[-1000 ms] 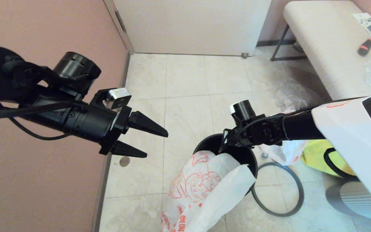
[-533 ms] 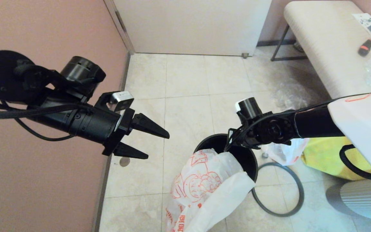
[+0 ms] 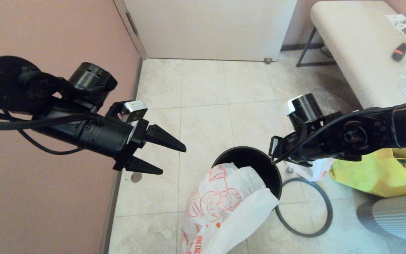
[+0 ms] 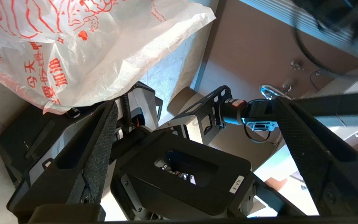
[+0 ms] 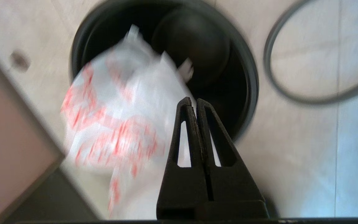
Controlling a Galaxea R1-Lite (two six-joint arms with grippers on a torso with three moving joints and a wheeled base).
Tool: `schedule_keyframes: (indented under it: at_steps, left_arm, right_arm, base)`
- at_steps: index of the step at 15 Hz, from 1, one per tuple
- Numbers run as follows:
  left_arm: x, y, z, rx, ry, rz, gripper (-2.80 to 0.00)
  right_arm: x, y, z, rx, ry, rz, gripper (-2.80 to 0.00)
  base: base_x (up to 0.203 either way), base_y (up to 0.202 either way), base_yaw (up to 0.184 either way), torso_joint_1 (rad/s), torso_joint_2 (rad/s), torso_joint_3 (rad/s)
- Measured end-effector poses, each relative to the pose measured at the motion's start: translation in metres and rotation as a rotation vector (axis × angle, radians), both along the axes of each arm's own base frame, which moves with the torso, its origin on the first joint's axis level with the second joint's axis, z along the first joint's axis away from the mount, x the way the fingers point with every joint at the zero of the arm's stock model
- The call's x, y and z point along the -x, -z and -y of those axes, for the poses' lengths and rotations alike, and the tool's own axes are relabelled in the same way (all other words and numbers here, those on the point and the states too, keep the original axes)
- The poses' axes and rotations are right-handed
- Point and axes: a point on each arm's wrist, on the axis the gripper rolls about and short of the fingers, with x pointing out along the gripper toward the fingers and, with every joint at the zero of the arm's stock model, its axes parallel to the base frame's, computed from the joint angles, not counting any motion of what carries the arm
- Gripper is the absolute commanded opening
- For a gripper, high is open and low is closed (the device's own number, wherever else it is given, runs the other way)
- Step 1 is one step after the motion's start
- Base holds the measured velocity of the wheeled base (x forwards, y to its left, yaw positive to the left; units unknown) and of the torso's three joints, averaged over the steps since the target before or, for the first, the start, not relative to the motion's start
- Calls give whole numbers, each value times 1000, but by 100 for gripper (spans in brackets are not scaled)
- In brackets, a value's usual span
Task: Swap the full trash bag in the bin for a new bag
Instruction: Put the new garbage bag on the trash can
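Note:
The black bin (image 3: pixel 256 160) stands on the tiled floor. The new bag (image 3: pixel 220 201), white with a red figure, hangs over the bin's near rim with one end inside and the rest spilling out toward me. My right gripper (image 5: pixel 193 101) is shut and holds nothing. It hovers above the bin (image 5: pixel 247 77) and the new bag (image 5: pixel 120 124). My left gripper (image 3: pixel 173 160) is open and empty, held in the air left of the bin. The grey hoop (image 3: pixel 324 208) lies on the floor right of the bin. The full trash bag (image 3: pixel 312 171) shows partly behind my right arm.
A yellow tote (image 3: pixel 375 176) lies to the right. A pale bench (image 3: pixel 358 53) with small items stands at the back right. The pink wall (image 3: pixel 48 28) runs close along the left, with a white door (image 3: pixel 210 28) at the back.
My right arm has drawn back to the right and upward, away from the bin's opening. The new bag stays draped over the rim. My left arm has barely shifted.

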Motion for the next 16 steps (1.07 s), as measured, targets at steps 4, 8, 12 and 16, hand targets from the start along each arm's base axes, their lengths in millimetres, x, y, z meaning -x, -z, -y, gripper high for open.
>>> schedule_keyframes:
  at_steps: [4,8,12,16]
  left_arm:
    - [-1,0,-1,-2,-3,0,0]
    - [-3,2,-1,-4,-6,-3,0]
    - [-5,3,-3,-6,-17,-5,-280]
    - [-7,2,-5,-3,-26,-2,-280]
  right_arm:
    - [53,-16,-4,-18,-117,-28,0]
    - [83,-12,-20,-21,-163,-111,0]
    - [84,9,-36,-2,-170,-179,0]
    - [79,25,-43,25,-155,-216,0]
  base:
    - [0,0,0,0,0,0]
    - [0,0,0,0,0,0]
    - [0,0,0,0,0,0]
    - [0,0,0,0,0,0]
